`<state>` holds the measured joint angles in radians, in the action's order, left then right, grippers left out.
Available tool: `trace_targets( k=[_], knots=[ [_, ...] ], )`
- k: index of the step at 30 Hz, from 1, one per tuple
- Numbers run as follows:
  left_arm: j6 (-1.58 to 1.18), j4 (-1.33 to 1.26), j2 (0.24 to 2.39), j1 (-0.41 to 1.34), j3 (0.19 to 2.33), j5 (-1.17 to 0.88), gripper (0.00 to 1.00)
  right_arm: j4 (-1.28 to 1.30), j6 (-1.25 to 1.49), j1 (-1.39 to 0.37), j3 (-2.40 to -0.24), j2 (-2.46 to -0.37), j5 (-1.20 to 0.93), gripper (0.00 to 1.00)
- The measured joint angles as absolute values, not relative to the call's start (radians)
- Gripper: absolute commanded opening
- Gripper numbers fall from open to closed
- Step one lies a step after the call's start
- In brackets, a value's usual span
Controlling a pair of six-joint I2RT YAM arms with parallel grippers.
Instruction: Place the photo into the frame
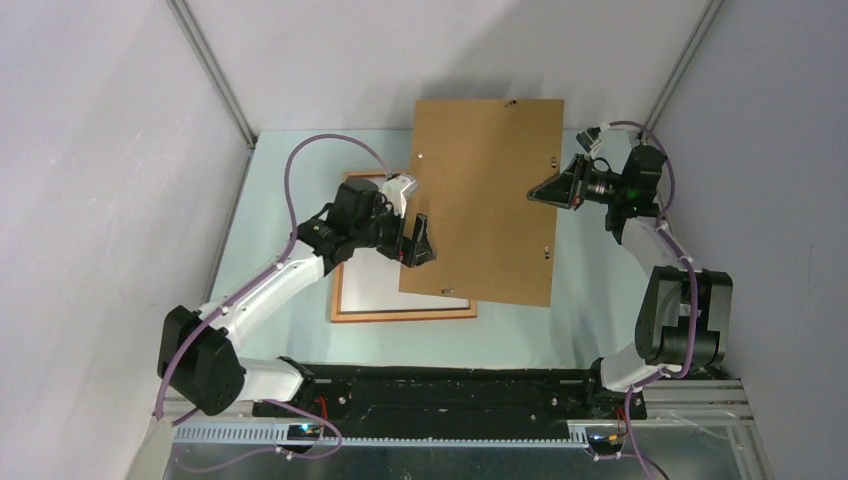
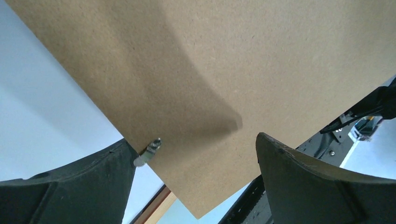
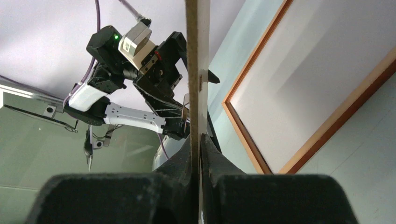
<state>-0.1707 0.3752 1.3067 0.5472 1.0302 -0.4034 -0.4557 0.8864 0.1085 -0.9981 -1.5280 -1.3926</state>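
The frame lies flat on the pale table, thin orange-brown wood, also seen in the right wrist view and the left wrist view. Its inside shows plain white, possibly the photo's reverse; no printed side shows. A brown backing board with small metal clips hangs tilted above the frame's right part. My right gripper is shut on the board's right edge, fingers pinching it. My left gripper stands open at the board's lower left edge, with the board between and beyond its fingers.
Grey enclosure walls rise on the left, back and right of the table. A black base rail runs along the near edge between the two arm bases. The left arm shows beyond the board in the right wrist view.
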Motion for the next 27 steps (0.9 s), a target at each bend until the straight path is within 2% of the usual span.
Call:
trace_targets(
  k=[13,27],
  knots=[
    [-0.119,0.453,1.307,0.63,1.078,-0.266,0.98,-0.399,0.85,0.137,-1.008,-1.534,-1.355,0.0],
    [-0.068,0.483,1.307,0.675,1.079,-0.234,0.99,-0.385,0.837,0.155,-1.023,-1.553,-1.319,0.0]
  ],
)
